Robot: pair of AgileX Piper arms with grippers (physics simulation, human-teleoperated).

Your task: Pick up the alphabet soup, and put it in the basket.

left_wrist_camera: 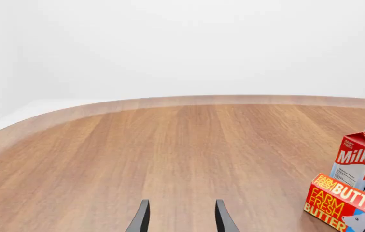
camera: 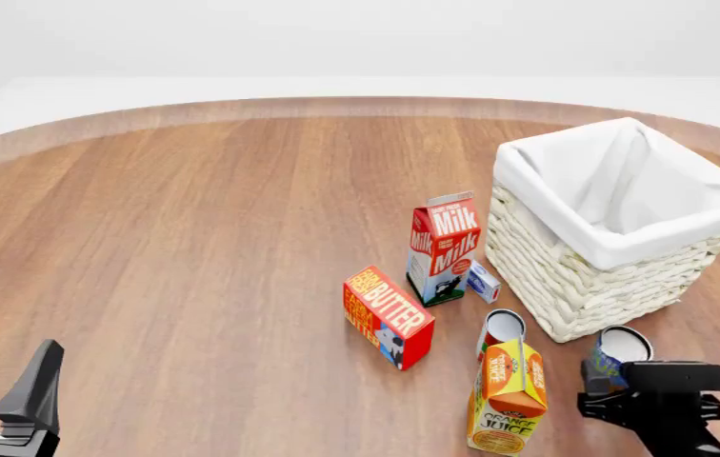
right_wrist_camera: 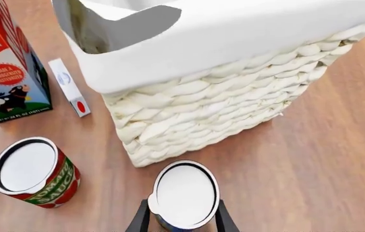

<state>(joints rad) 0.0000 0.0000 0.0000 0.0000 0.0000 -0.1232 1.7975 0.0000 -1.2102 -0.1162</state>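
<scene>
The small cylindrical alphabet soup can [right_wrist_camera: 186, 194], white flat top and dark blue label, stands upright on the wooden table [camera: 182, 248] just in front of the white woven wicker basket [right_wrist_camera: 221, 108] with its folded cloth lining. The right gripper [right_wrist_camera: 181, 220] straddles the can, black fingers hugging its sides. Beside it stands a red can reading "Tomato Sauce" [right_wrist_camera: 33, 172]. Farther left are a "Milk" carton [camera: 443, 247], a "Farm Fresh Butter" box [camera: 389, 316] and an "Orange Juice" carton [camera: 508, 397]. The left gripper [left_wrist_camera: 181, 217] hangs spread apart, grasping nothing.
</scene>
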